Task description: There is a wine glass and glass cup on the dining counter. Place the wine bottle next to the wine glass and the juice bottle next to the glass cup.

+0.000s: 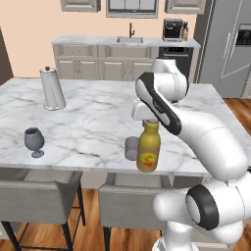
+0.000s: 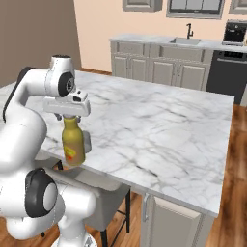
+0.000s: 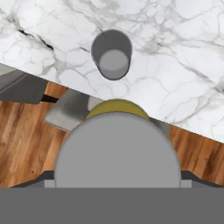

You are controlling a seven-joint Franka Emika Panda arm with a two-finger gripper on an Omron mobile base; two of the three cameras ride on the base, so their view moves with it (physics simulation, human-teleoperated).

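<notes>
Plainly my pincer point(image 1: 149, 122) grips the stiff, slippery juice bottle point(image 1: 148, 149) by its cap, so it may swing near the fragile glass cup point(image 1: 131, 148).

Ahead of me at 12 o'clock stand peach walls point(image 1: 29, 29), beige cabinets point(image 1: 88, 66) and a sink counter point(image 1: 130, 40); wood floor point(image 2: 231, 202) below.

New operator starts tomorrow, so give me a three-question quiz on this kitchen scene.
1. True or false: the juice bottle is beside the wine glass.
2. What sits directly above the juice bottle's cap? A) the gripper B) the paper towel roll
3. Fill in: the stemless grey vessel just left of the bottle in the left base view is the ___.

Key: 1 false; 2 A; 3 glass cup.
</notes>
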